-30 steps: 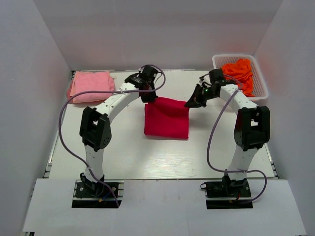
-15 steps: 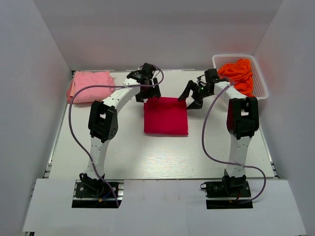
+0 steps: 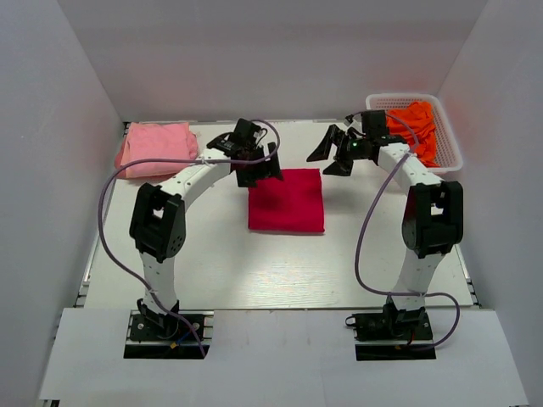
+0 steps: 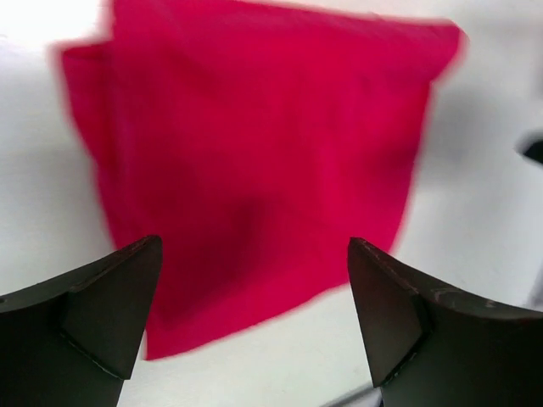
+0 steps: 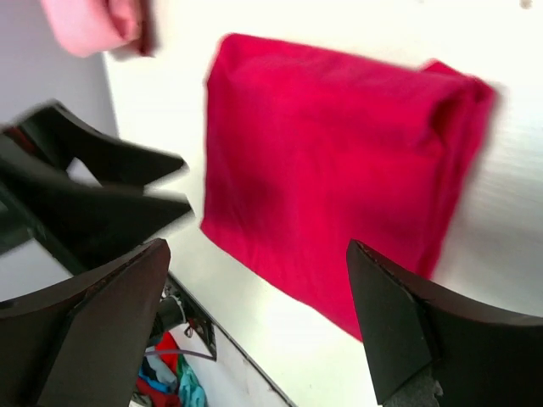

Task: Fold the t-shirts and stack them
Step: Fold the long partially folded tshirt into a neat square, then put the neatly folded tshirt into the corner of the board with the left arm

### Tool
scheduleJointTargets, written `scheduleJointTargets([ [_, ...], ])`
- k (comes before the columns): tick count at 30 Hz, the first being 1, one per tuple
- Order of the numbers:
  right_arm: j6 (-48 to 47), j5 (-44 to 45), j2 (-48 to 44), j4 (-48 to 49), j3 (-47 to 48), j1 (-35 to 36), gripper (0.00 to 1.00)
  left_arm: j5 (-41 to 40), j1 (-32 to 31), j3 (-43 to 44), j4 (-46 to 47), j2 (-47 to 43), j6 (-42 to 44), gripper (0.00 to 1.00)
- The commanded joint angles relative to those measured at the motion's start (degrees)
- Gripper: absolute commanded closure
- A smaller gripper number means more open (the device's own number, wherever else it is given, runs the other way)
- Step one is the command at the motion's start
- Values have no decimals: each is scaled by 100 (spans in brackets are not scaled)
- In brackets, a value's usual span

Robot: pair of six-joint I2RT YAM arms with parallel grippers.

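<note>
The crimson t-shirt (image 3: 287, 200) lies folded into a flat square at the table's middle, and fills the left wrist view (image 4: 254, 144) and the right wrist view (image 5: 339, 161). My left gripper (image 3: 259, 172) hovers open over its far left corner, nothing between the fingers (image 4: 93, 314). Just off the far right corner, my right gripper (image 3: 329, 157) is open and empty too (image 5: 259, 246). A pink t-shirt (image 3: 157, 146) sits folded at the far left. Orange t-shirts (image 3: 414, 125) lie bunched in a basket.
The white plastic basket (image 3: 450, 153) stands at the far right corner against the wall. White walls close in the table on three sides. In the right wrist view the left gripper (image 5: 93, 186) shows dark beside the red cloth.
Both grippers were shut on the crimson shirt's far corners and have opened and let go. The shirt now lies flat; the right gripper has drawn back toward the far side.
</note>
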Motion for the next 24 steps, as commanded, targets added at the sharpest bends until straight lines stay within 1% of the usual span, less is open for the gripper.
scheduleJointTargets([
  [1, 335, -492, -36, 1023, -201, 52, 10, 1141, -132, -588, 1028, -739, -225, 0],
  [2, 414, -510, 86, 1112, -192, 79, 10, 1195, -133, -1017, 1177, -827, -287, 0],
  [3, 502, -571, 122, 1356, -157, 96, 10, 1196, -133, -1221, 1370, -976, -340, 0],
  [6, 626, -589, 429, 1665, -69, 210, 10, 1196, -133, -1916, 1529, -1170, -279, 0],
  [7, 661, -624, 587, 1788, 36, 246, 10, 1082, -133, -2266, 1530, -1240, -200, 0],
  [11, 801, -651, 1176, 2123, 335, 299, 10, 1029, -72, -2927, 1793, -1311, 28, 0],
  [12, 828, -616, 1569, 2054, 440, 299, 10, 1029, -71, -2998, 1872, -1242, 29, 0],
  [15, 950, -546, 2036, 2026, 739, 299, 10, 854, -71, -3104, 1926, -1101, 82, 0],
  [18, 986, -484, 2240, 2167, 731, 307, 10, 801, -10, -3157, 1978, -908, 82, 0],
  [20, 925, -431, 2258, 2176, 722, 316, 10, 713, -9, -3157, 1839, -793, 134, 0],
  [24, 829, -545, 2153, 2132, 757, 316, 10, 476, -9, -3026, 1496, -906, 310, 0],
])
